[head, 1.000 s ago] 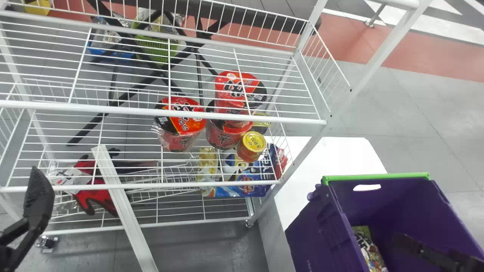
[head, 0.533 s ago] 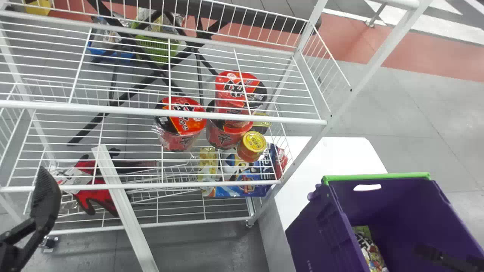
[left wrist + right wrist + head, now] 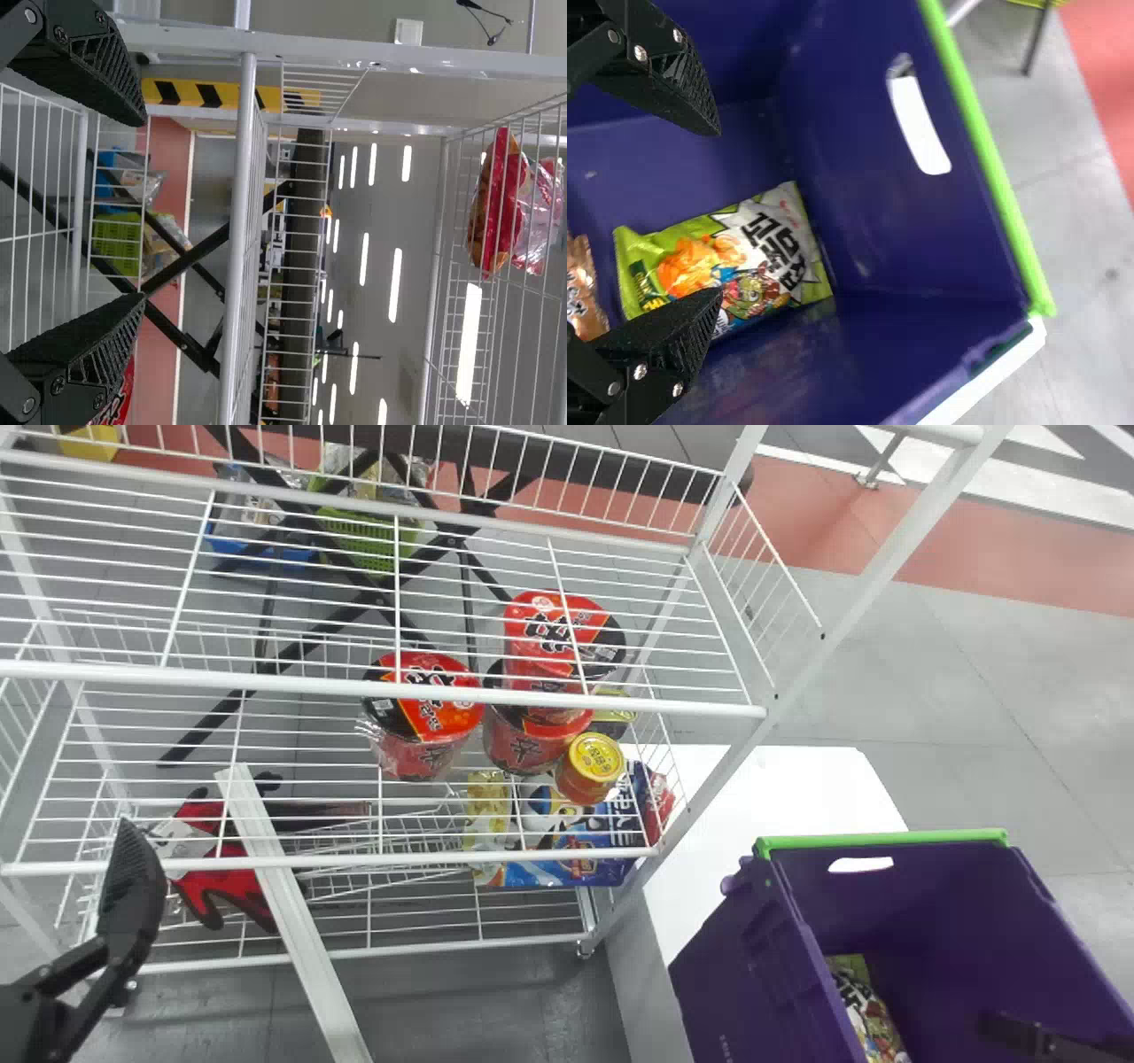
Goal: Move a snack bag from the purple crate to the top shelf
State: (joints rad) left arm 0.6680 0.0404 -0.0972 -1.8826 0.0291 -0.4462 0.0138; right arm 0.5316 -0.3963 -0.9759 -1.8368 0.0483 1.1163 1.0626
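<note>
At the lower right of the head view, my right gripper (image 3: 1010, 1029) is inside the purple crate (image 3: 762, 965), right of a snack bag (image 3: 864, 1005). In the right wrist view, the right gripper (image 3: 713, 212) is open above the green and white snack bag (image 3: 735, 261), one finger overlapping its edge; the bag lies on the crate floor. My left gripper (image 3: 133, 886) is at the head view's left edge, before the shelf rack. The left gripper (image 3: 146, 208) is open and holds nothing in the left wrist view, where the top shelf (image 3: 434, 266) bears red snack bags (image 3: 499, 204).
Cup noodles (image 3: 425, 700) and a yellow-lidded jar (image 3: 592, 766) stand on the rack's shelves. Red gloves (image 3: 221, 868) lie lower left behind a slanting white bar (image 3: 292, 912). Another brown bag (image 3: 583, 288) lies in the crate, which stands by a white table (image 3: 797, 788).
My left gripper has moved a little to the right before the rack. Inside the crate, the right gripper has shifted right and slightly down in the head view.
</note>
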